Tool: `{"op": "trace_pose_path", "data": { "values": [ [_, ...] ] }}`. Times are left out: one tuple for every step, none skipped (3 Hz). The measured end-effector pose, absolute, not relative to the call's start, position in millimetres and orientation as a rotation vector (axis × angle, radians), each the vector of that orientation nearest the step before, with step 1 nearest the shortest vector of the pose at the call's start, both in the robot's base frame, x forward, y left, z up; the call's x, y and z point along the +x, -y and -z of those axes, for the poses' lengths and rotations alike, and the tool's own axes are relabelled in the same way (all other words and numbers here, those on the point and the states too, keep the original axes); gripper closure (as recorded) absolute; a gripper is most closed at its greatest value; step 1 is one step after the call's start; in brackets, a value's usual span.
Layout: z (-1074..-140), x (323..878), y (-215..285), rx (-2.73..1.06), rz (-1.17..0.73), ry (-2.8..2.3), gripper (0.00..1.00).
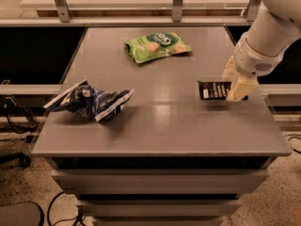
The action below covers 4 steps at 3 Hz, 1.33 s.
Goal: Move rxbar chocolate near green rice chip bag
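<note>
**Robot Arm Gripping Choc Bar at Table's Right Edge**

A white robot arm [273, 29] is reaching down from the upper right over a grey table [164, 131]; its gripper [233, 86] is sitting low at the table's right side, cream fingers [242, 86] pinching the right end of the rxbar chocolate [212, 90]; the black bar is lying roughly level, white lettering facing up, left end sticking out free toward the table's centre; whether it is touching the surface or just off it cannot be told. The green rice chip bag [157, 46] is lying flat at the far centre of the tabletop, well apart from the bar & gripper, dark green logo patch up. A crumpled dark blue & white bag [91, 101] is resting near the left edge, approx. level with the bar, on the opp. side of the table.
</note>
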<state>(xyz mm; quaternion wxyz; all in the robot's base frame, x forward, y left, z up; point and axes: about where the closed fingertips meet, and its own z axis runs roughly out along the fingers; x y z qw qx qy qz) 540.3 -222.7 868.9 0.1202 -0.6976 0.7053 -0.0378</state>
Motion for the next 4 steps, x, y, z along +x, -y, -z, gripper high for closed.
{"op": "trace_pose_path", "data": {
  "values": [
    [-868.9,540.5,222.6,-2.038,0.111,-2.06,1.0],
    [-879.9,571.6,195.9,-2.113,0.145,-1.95,1.0],
    [-894.6,620.9,153.9,-2.213,0.195,-1.783,1.0],
    [-900.8,660.8,122.1,-2.267,0.22,-1.678,1.0]
  ]
}}
